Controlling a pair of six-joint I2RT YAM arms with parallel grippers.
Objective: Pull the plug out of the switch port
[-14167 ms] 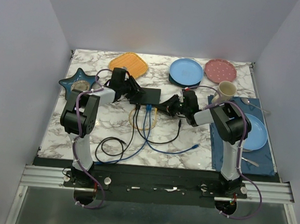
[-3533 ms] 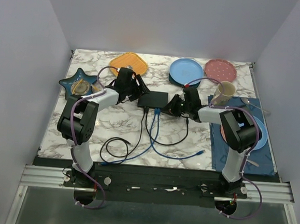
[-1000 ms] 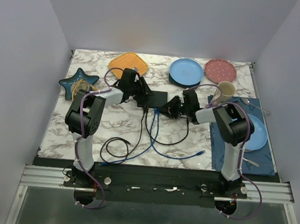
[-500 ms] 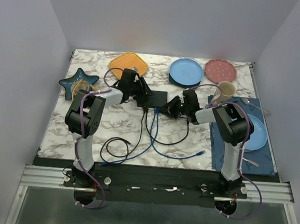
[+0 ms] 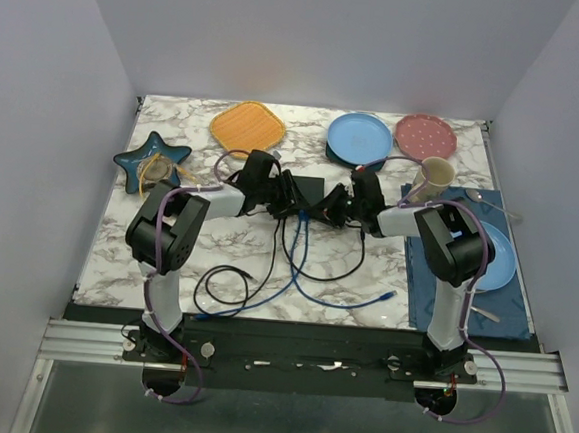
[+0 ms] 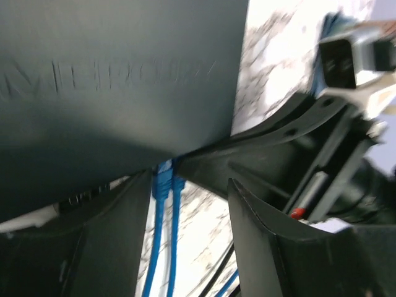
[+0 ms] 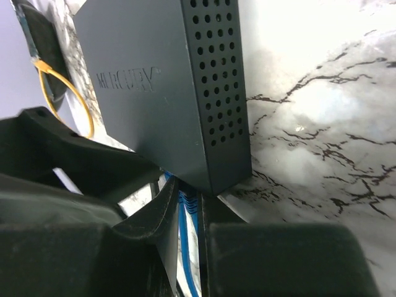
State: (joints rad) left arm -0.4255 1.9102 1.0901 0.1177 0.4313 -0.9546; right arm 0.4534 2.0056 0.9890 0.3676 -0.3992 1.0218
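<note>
As switch (image 5: 306,187) lies crosswise, facing nearward, right tool (image 7: 189,213) pinches plug (image 7: 187,199), left tool (image 6: 189,185) spread

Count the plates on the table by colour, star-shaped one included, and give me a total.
Orange plate: 1
Blue plates: 2
Pink plate: 1
Teal star plate: 1
Total: 5

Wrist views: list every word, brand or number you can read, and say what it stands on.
"MERCURY": top face of the switch, right wrist view.
Raised lettering on the same face, left wrist view: too blurred to read surely.
Top external view: nothing readable.
</note>
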